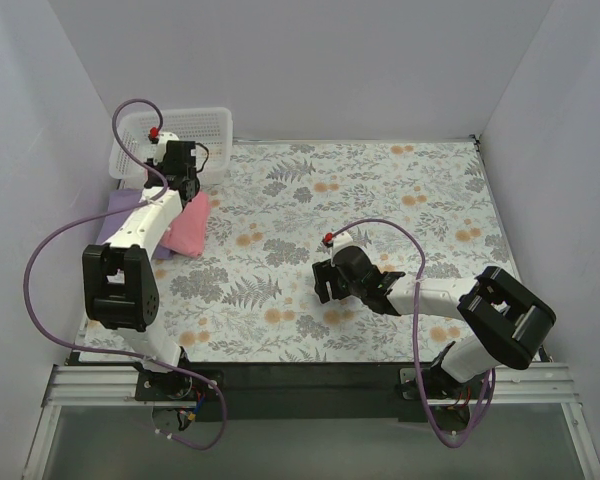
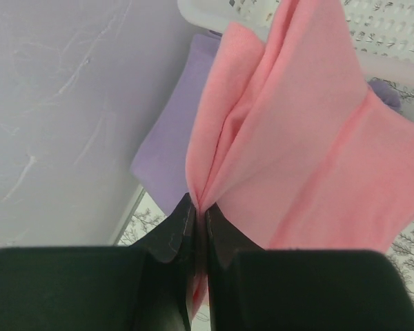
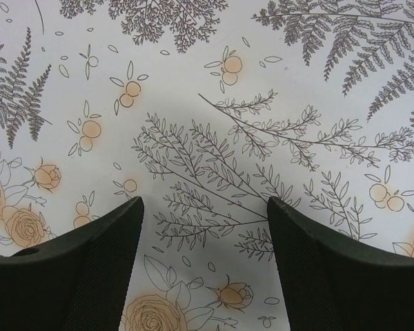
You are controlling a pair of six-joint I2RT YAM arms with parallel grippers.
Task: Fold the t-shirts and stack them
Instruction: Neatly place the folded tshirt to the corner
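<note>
The salmon-pink t-shirt [image 1: 189,228] hangs bunched at the table's far left. My left gripper [image 1: 183,185] is shut on a pinch of it, and the cloth fans out from the jaws in the left wrist view [image 2: 297,138]. The lavender-purple t-shirt [image 1: 120,212] lies under and left of the pink one and also shows in the left wrist view [image 2: 171,138]. My right gripper [image 1: 323,283] is open and empty over the bare tablecloth near the table's middle; its fingertips [image 3: 121,221] stand wide apart.
A white lattice basket [image 1: 195,125] stands at the far left corner, just behind the shirts; its rim shows in the left wrist view [image 2: 386,65]. The floral tablecloth [image 1: 380,200] covers the table. Grey walls close in the left, back and right sides.
</note>
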